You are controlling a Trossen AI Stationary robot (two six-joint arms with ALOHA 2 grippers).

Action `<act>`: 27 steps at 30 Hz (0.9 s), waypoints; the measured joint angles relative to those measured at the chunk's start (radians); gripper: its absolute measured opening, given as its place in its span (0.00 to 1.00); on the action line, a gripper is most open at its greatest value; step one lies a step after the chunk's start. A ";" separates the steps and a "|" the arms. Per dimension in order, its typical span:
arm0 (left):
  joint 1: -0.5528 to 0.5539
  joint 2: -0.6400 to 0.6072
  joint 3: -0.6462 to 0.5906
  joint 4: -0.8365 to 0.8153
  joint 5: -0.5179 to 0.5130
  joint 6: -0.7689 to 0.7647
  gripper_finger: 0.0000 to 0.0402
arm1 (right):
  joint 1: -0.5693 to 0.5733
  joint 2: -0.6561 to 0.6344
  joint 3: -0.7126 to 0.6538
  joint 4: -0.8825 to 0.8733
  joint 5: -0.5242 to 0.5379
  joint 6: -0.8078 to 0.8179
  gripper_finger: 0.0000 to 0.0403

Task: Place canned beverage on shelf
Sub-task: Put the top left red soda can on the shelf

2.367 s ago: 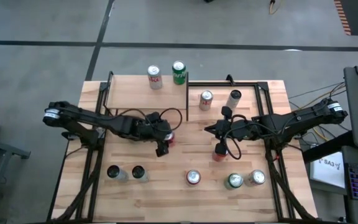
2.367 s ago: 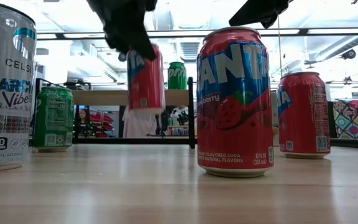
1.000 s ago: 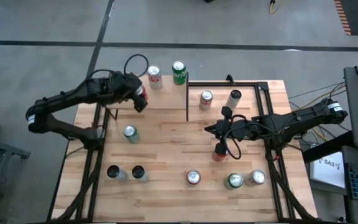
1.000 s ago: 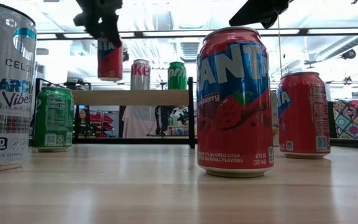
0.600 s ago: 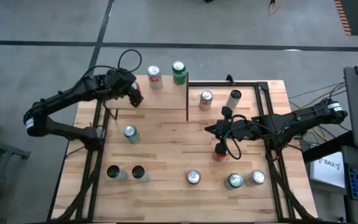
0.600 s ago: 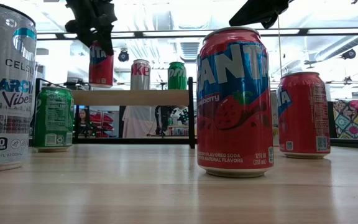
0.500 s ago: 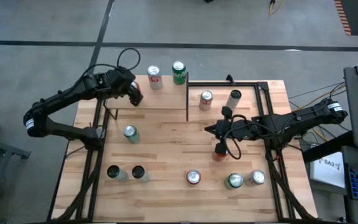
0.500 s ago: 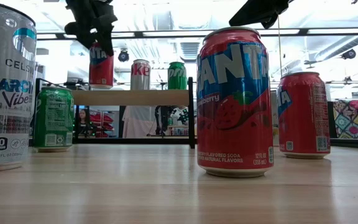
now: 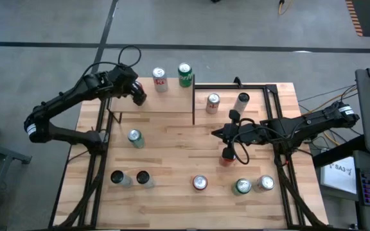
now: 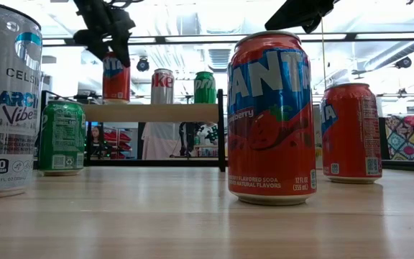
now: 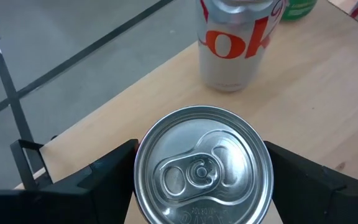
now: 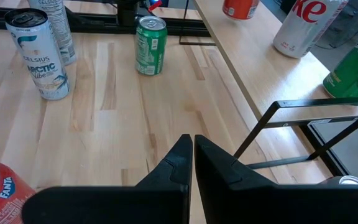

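The shelf [image 9: 166,102] is a light wood board with black posts at the table's far left. A silver Coke can [image 11: 235,43] and a green can [image 9: 184,74] stand upright on it. My left gripper [image 9: 135,95] is over the shelf's left part, part open around a red can [image 10: 116,75] whose silver top [image 11: 202,165] fills the left wrist view. The can's base is about level with the board [image 10: 157,112]; whether it rests there I cannot tell. My right gripper [image 12: 193,146] hangs shut and empty above the table's middle right [image 9: 216,133]. My left gripper pinches the red can between its two fingers [image 11: 104,180], which lie on opposite sides of the can's upper wall [image 11: 143,186], just below the rim. The fingers slant down at it from the table's left. The can stands upright in the hold.
Loose cans stand on the table: a green one [image 9: 134,136] near the shelf, two at the near left [image 9: 129,178], a red Fanta [image 9: 227,157] under the right arm, several along the near right [image 9: 243,187] and two at the far right [image 9: 212,102]. Black frame rails [image 9: 268,86] edge the table.
My left gripper has carried the red can toward the shelf's left end and up, rolling a little on the way. The can stays upright in the hold and now sits higher, near the board, left of the Coke can.
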 joint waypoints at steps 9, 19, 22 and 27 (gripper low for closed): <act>0.000 -0.007 -0.065 0.057 -0.001 0.008 0.72 | 0.000 0.000 0.000 -0.001 0.000 0.000 0.02; 0.001 -0.039 -0.096 0.092 -0.005 0.007 0.72 | 0.000 0.000 0.000 -0.001 0.000 0.000 0.02; 0.001 -0.041 -0.098 0.093 -0.023 0.001 0.76 | 0.000 0.000 0.000 -0.001 0.000 0.000 0.02; 0.002 -0.037 -0.099 0.099 -0.063 -0.003 0.88 | 0.000 0.000 0.000 -0.001 0.000 0.000 0.02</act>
